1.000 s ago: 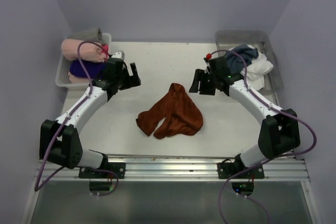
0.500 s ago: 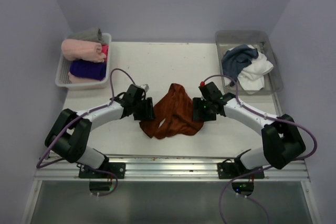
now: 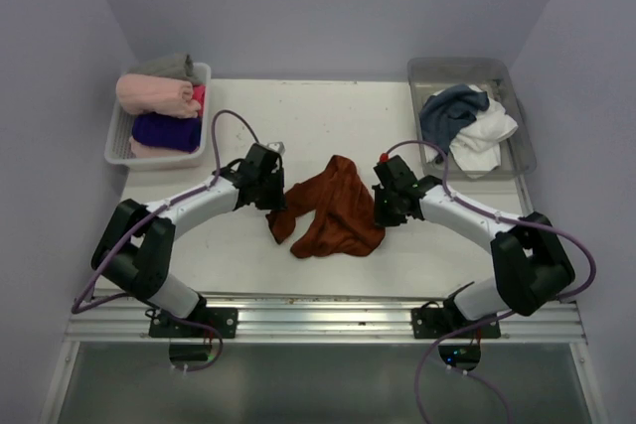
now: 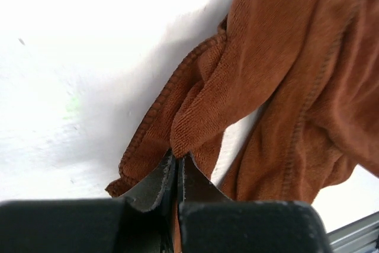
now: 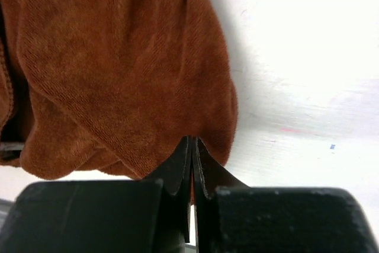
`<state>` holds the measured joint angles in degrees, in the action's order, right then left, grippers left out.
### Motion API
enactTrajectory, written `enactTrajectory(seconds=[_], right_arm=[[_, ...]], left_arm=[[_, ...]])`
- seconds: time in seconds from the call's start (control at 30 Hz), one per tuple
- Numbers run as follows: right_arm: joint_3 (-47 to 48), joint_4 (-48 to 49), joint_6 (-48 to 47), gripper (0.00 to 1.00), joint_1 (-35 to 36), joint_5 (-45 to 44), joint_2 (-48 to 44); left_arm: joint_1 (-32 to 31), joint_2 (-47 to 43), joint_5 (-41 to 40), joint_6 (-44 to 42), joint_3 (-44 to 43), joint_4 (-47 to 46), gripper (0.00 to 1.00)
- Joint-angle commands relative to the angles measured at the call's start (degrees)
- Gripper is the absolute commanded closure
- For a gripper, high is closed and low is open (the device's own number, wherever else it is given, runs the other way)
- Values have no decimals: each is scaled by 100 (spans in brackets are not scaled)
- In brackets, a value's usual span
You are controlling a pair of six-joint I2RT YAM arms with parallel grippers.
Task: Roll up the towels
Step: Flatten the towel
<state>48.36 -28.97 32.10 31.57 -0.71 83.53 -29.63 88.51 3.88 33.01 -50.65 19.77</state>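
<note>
A rust-brown towel [image 3: 333, 208] lies crumpled at the middle of the white table. My left gripper [image 3: 275, 196] is shut on its left edge; the left wrist view shows a fold of the brown towel [image 4: 237, 81] pinched at the left gripper's [image 4: 178, 156] tips. At the right edge, my right gripper [image 3: 384, 204] is shut just above the cloth, and the right wrist view has the towel [image 5: 118, 69] lying unpinched under the right gripper's [image 5: 193, 140] closed tips. A dark slate-blue towel [image 3: 449, 110] and a white towel [image 3: 487, 134] lie heaped in the clear bin [image 3: 520, 141] at the back right.
A white basket [image 3: 119, 146] at the back left holds a pale pink roll [image 3: 154, 94] and a deep purple roll [image 3: 164, 132]. The metal rail [image 3: 318, 310] runs along the near table edge. Pale walls close in on both sides.
Both arms came in from the back corners to the brown towel's sides. Both grippers went from open to shut, the left one on its edge, and the cloth has bunched slightly.
</note>
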Motion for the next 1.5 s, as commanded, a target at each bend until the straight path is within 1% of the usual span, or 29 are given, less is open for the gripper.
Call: enactTrajectory(seconds=[0.0,0.07,0.1,0.13,0.17,0.2,0.3,0.4,0.47,0.5,0.53,0.57,0.6,0.63,0.67,0.7,0.73,0.77,0.8,0.87,0.9,0.93,0.97,1.0,1.1,1.17,1.33,1.4,1.47], right_arm=[[393,-64,33,100,7,-649,-407],[438,-144,7,100,7,-720,-530],[411,-153,16,76,7,-694,-556],[316,-109,16,59,7,-598,-574],[245,-91,77,48,7,-519,-566],[175,-56,121,34,16,-448,-557],[-159,146,376,25,16,-123,-513],[-485,409,683,24,24,44,-487],[-678,690,832,29,42,53,-451],[-740,839,859,32,59,262,-364],[-740,875,886,50,68,317,-320],[-723,876,895,64,68,326,-293],[-688,867,912,81,68,309,-293],[-600,806,912,95,68,160,-389],[-513,753,834,100,68,89,-459],[-399,674,790,100,60,-103,-538],[-32,447,694,100,42,-540,-696],[207,306,440,100,16,-779,-741],[740,165,299,100,-97,-929,-802],[1270,-169,-123,100,-239,-1194,-952],[1516,-240,-255,100,-370,-1238,-1022],[1962,-328,-387,100,-415,-1273,-1092],[2167,-363,-606,100,-450,-1369,-1249],[2543,-398,-713,100,-511,-1405,-1321],[3124,-574,-1003,100,-556,-1546,-1602],[3276,-671,-1144,100,-556,-1625,-1760],[3408,-952,-1276,100,-556,-2231,-2577],[3461,-1014,-1311,100,-556,-2302,-2797],[3496,-1084,-1311,100,-556,-2311,-3035]], left_arm=[[106,-413,-370,-339,-603,264,100],[141,-518,-502,-375,-726,299,100],[141,-562,-494,-383,-744,291,100],[150,-589,-502,-384,-753,265,100],[159,-607,-485,-384,-753,264,100],[150,-616,-485,-375,-744,264,100],[150,-624,-476,-366,-727,256,100],[150,-659,-493,-366,-709,256,100],[150,-703,-520,-366,-718,255,100],[150,-712,-537,-375,-727,247,100],[150,-721,-555,-375,-744,255,100],[150,-730,-572,-383,-753,264,100],[150,-747,-581,-384,-770,282,100],[150,-747,-599,-392,-797,308,100],[150,-765,-651,-392,-814,326,100],[150,-774,-686,-410,-832,343,100],[176,-791,-722,-436,-919,404,100],[185,-809,-835,-515,-981,457,100],[220,-835,-906,-559,-1060,519,100],[430,-984,-977,-699,-1350,694,100],[562,-1063,-942,-743,-1446,730,100],[903,-1264,-881,-779,-1621,730,100],[1106,-1370,-767,-814,-1701,704,100],[1448,-1476,-757,-866,-1876,686,100],[1836,-1880,-836,-946,-2167,598,100],[1925,-2188,-1029,-998,-2247,563,100],[2031,-3039,-1573,-1139,-2133,466,100],[2031,-3269,-1662,-1183,-2115,475,100],[2031,-3568,-1584,-1183,-2089,440,100]])
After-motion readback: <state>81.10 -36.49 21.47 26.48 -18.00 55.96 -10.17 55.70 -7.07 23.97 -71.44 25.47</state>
